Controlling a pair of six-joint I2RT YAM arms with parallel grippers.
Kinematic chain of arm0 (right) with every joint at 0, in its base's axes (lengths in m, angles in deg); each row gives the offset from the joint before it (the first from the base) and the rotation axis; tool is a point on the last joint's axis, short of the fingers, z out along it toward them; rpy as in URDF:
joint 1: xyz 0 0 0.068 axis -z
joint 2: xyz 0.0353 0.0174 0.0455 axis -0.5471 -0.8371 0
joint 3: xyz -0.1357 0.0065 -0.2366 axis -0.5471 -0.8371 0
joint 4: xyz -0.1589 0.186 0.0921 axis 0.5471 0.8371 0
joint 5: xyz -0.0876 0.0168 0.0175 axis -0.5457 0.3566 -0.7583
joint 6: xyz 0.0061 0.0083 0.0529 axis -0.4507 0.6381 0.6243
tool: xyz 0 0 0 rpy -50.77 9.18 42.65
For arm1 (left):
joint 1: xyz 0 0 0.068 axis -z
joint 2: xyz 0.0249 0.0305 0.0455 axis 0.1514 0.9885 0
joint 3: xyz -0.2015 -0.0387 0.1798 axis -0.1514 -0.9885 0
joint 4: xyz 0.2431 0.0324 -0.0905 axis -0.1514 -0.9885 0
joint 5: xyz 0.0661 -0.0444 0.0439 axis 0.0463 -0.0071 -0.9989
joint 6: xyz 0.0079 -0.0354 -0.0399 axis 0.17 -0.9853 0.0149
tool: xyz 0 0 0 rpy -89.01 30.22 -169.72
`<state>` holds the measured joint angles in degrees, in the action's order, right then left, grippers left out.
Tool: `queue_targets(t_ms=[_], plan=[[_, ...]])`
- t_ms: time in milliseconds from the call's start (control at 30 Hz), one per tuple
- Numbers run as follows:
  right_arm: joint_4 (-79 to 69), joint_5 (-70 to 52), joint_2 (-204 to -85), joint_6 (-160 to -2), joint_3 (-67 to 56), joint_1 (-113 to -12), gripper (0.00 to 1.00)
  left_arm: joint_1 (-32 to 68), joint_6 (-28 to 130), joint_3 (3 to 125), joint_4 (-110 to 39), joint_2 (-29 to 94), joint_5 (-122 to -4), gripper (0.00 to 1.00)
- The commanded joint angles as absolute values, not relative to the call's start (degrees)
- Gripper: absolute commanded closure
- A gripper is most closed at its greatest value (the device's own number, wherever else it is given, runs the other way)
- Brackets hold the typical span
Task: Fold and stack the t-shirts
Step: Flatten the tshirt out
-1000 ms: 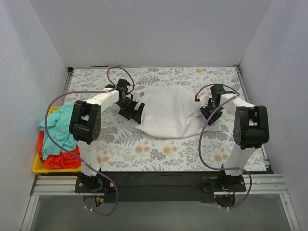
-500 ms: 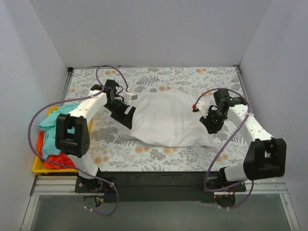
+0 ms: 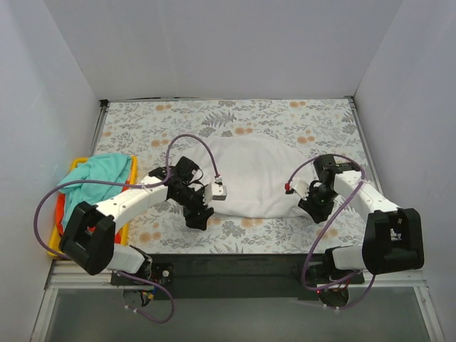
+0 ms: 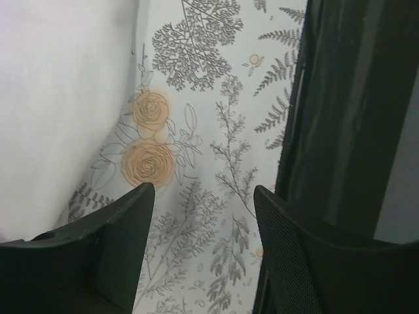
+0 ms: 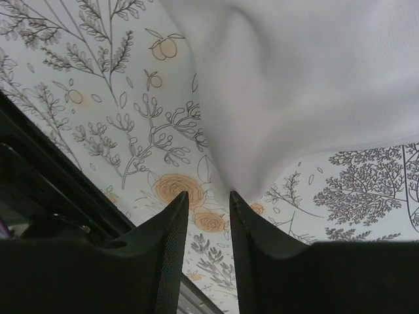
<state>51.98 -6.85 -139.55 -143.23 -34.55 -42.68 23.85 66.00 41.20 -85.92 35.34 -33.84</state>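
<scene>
The white t-shirt [image 3: 253,178] lies bunched in a wide mound on the floral table cover. My left gripper [image 3: 199,216] is off its near left edge, open and empty over the cover [image 4: 203,190]; the shirt fills the upper left of the left wrist view [image 4: 59,98]. My right gripper [image 3: 315,208] is at the shirt's near right corner. In the right wrist view [image 5: 208,193] its jaws stand slightly apart with cover showing between them, and the shirt [image 5: 294,85] tapers to a point touching the right fingertip [image 5: 237,199]. The teal t-shirt [image 3: 94,178] lies over the orange-red one [image 3: 60,208].
The yellow tray [image 3: 54,247] holding the teal and orange-red shirts sits at the table's left edge. White walls enclose the table on three sides. A black rail [image 3: 242,267] runs along the near edge, close below both grippers.
Both arms have drawn back toward the near edge, and the white shirt came nearer with them. My left gripper has partly closed and now sits beside the shirt.
</scene>
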Motion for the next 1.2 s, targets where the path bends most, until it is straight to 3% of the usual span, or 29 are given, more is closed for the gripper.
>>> queue_targets(t_ms=[0,267,467,500,667,800,833,900,933,1167], plan=[[45.7,-10.5,-141.1,-147.3,-36.2,-43.0,0.61,25.7,68.2,41.6,-74.9,37.9,-36.4,0.39],[42.7,-10.5,-146.3,-144.6,-35.9,-43.0,0.65,26.9,67.9,41.4,-66.2,43.5,-42.9,0.32],[42.8,-10.1,-146.4,-143.3,-35.5,-43.0,0.86,27.3,67.7,42.4,-62.3,44.8,-44.0,0.29],[42.8,-9.9,-146.5,-142.7,-35.4,-43.0,0.97,27.7,67.9,42.4,-62.3,45.3,-44.0,0.29],[42.9,-9.2,-146.6,-141.9,-34.0,-43.0,0.99,28.9,69.8,40.4,-58.8,48.2,-46.3,0.30],[43.2,-8.9,-146.3,-141.4,-32.9,-42.9,0.99,29.8,70.8,39.3,-57.7,50.4,-49.8,0.47],[43.3,-8.8,-146.1,-141.3,-32.7,-42.9,0.99,29.9,70.9,39.2,-57.5,50.4,-50.3,0.64],[43.5,-8.5,-145.0,-141.1,-32.5,-42.7,0.99,29.9,70.4,39.1,-57.7,49.0,-52.1,0.83],[43.6,-8.4,-144.7,-140.9,-32.3,-42.7,0.99,29.9,70.3,38.5,-58.2,48.1,-52.2,0.97],[46.2,-5.4,-140.4,-140.3,-24.3,-38.2,0.99,23.0,63.9,46.4,-71.9,37.3,-42.9,1.00]])
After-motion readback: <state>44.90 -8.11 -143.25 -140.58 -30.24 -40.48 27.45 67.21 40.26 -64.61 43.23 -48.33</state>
